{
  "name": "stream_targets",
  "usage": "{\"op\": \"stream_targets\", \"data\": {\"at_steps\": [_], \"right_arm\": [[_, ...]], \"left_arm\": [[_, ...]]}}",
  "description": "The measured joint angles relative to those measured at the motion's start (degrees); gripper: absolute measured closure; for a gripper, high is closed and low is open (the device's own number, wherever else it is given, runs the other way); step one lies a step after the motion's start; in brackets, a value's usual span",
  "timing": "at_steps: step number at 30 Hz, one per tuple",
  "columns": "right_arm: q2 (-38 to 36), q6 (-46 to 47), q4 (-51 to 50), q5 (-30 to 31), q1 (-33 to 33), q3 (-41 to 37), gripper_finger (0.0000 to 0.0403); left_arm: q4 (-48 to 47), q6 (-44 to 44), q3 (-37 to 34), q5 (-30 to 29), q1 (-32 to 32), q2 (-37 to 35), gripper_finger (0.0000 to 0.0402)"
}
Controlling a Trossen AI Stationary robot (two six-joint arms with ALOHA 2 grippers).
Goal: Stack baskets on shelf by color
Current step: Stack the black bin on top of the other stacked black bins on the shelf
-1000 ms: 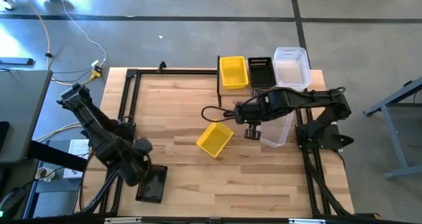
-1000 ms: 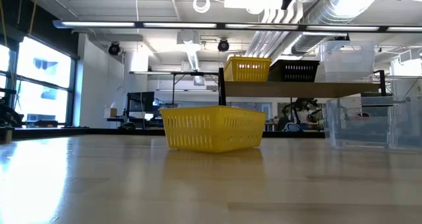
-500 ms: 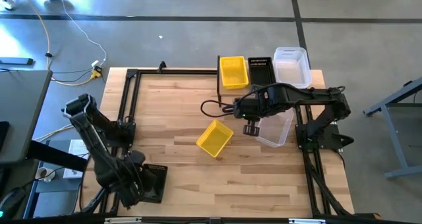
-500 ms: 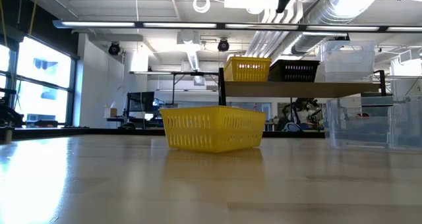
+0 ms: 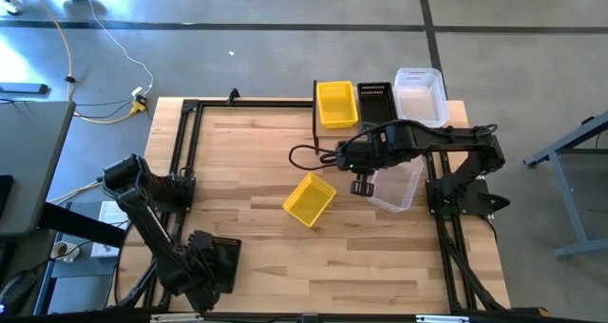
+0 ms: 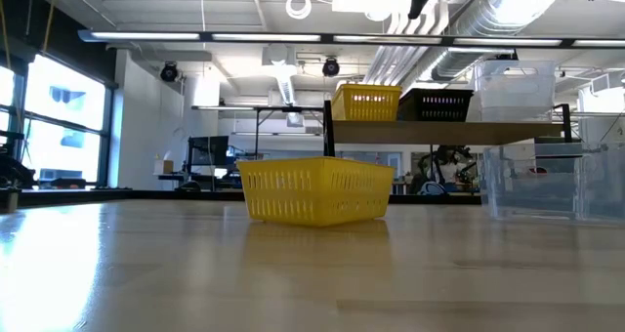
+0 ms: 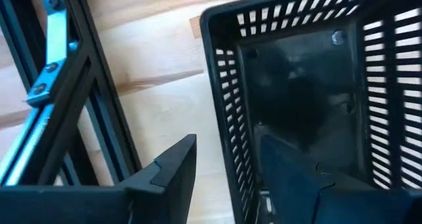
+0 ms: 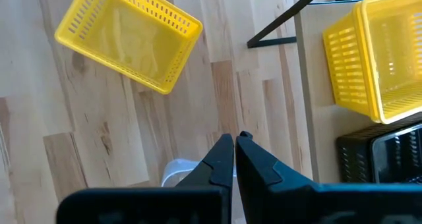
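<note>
Near the table's front left corner, our left gripper (image 7: 224, 178) straddles one slotted wall of a black basket (image 5: 220, 263), one finger (image 7: 173, 168) outside and the other inside, open around that wall and not visibly clamped. We judge this is the setup for lifting the basket by its rim, since a thin wall is easy to pinch.

Our right gripper (image 8: 235, 159) hangs above the middle of the table with its fingers pressed together and nothing between them. Just under it sits the rim of a clear bin (image 5: 397, 185) lying near the right edge.

A loose yellow basket (image 5: 310, 199) rests askew on the wood between the two arms, waiting for its stack.

On the shelf (image 6: 439, 133) at the far side stand a yellow basket (image 5: 336, 104), a black one (image 5: 376, 104) and a clear one (image 5: 421, 96), side by side, one per colour.

The yellow and black baskets are rigid, rectangular, slotted plastic; the clear ones have smooth translucent walls. The table (image 5: 256, 161) is pale planked wood.
</note>
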Motion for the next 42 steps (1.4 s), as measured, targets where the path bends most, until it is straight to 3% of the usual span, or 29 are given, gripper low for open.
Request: {"op": "stream_targets", "data": {"at_steps": [15,19,26,34,42], "right_arm": [[0.0,0.0,0.0,-1.5,0.0,0.0,0.0399],[0.0,0.0,0.1,-1.5,0.0,0.0,0.0399],[0.0,0.0,0.1,-1.5,0.0,0.0,0.0399],[0.0,0.0,0.2,-1.5,0.0,0.0,0.0399],[0.0,0.0,0.9,-1.5,0.0,0.0,0.0399]], "left_arm": [[6.2,-1.8,0.0,4.7,1.1,6.8,0.0249],[6.5,-2.0,0.0,4.9,2.6,6.6,0.0285],[6.1,0.3,0.0,4.8,4.9,6.0,0.0389],[6.2,2.6,0.0,4.1,6.1,4.6,0.0394],[4.6,0.8,0.0,-3.1,6.1,-1.5,0.0398]]}}
